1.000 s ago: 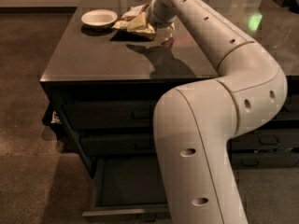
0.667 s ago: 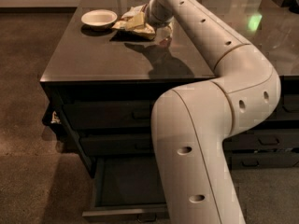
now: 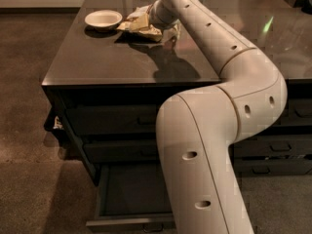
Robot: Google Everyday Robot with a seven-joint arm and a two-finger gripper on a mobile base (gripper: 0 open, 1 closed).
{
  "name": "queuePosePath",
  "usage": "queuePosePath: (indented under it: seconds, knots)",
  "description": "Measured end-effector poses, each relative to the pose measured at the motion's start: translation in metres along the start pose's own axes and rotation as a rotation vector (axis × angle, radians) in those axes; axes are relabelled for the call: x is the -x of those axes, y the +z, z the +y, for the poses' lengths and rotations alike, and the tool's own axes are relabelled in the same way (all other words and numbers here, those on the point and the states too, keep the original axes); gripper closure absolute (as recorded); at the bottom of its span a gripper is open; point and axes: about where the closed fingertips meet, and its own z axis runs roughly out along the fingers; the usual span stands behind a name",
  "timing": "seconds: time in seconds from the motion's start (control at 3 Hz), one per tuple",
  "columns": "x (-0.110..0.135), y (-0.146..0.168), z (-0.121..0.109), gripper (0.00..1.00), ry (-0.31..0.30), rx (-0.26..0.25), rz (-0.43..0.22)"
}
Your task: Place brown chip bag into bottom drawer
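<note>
Pincer (image 3: 165, 27) at one brown chip bag (image 3: 138, 23), beside one bowl (image 3: 103, 19).

gripper (image 3: 161, 23) at the brown chip bag (image 3: 139, 23) far back on the tabletop (image 3: 107, 57), white bowl (image 3: 103, 18) close beside it, bare top in front, bottom drawer (image 3: 129, 194) open below, big arm (image 3: 204, 145) blocking one side of it

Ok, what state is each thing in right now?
brown chip bag: crumpled, on the countertop, at the gripper.
gripper: down at the bag's right edge.
bottom drawer: pulled open.
two drawers above it: shut.
white bowl: upright, left of the bag.
</note>
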Motion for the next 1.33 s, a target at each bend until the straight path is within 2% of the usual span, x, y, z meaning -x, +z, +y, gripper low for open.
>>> queuePosePath:
  seconds: [0.33, 0.67, 1.0, 1.33]
  knots:
    - [0.002, 0.005, 0.006, 0.0, -0.017, 0.023, -0.014]
    - [0.005, 0.007, 0.016, 0.19, -0.048, 0.057, -0.032]
    - [0.006, 0.009, 0.023, 0.42, -0.07, 0.079, -0.041]
    - [0.004, 0.01, 0.025, 0.65, -0.075, 0.084, -0.038]
